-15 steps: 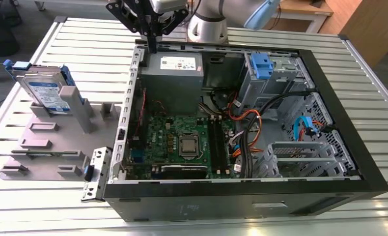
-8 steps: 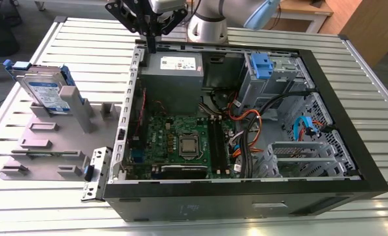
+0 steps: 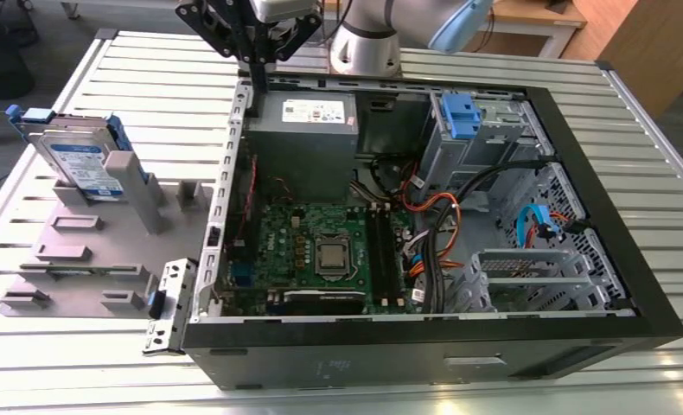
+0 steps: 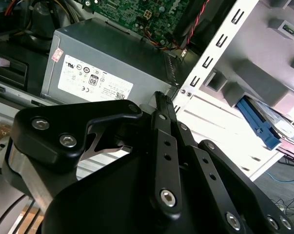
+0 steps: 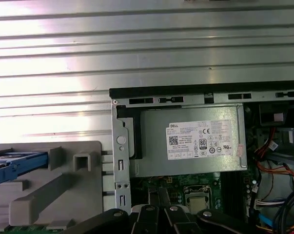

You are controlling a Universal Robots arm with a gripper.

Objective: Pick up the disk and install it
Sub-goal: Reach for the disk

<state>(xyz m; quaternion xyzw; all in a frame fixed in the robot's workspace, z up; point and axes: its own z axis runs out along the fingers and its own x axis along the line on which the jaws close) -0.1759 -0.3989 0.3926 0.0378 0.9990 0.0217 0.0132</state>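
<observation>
While the tool (image 3: 252, 67) hangs with its fingers drawn together on nothing, the disk (image 3: 82, 160) sits well apart from it, off toward the exterior view's left. It stands on edge, leaning in a slot of a grey holder (image 3: 88, 259) on the slatted metal tabletop (image 3: 145, 69). Its labelled face is turned outward and its blue carrier bracket (image 3: 120, 147) runs round its rim. The top and both broad faces are exposed.

I judge the disk stiff and fairly heavy for its size. Its bare metal is smooth enough to slip between hard pads, and it is sensitive to knocks. The plastic bracket will probably flex, so the firmer hold looks to be across the two flat faces near the upper middle, clear of the holder's posts.

The tool itself hovers over the rear corner of the open computer case (image 3: 376, 354). Just below it lies the grey power supply (image 3: 304, 143), which shows directly beneath the linkage in the first wrist view (image 5: 190, 141). Beyond that, further from the tool, is the green motherboard (image 3: 318, 246). Toward the exterior view's right, well away from the tool, are a blue-latched bay (image 3: 462, 117) and a bare metal drive cage (image 3: 526, 277).
</observation>
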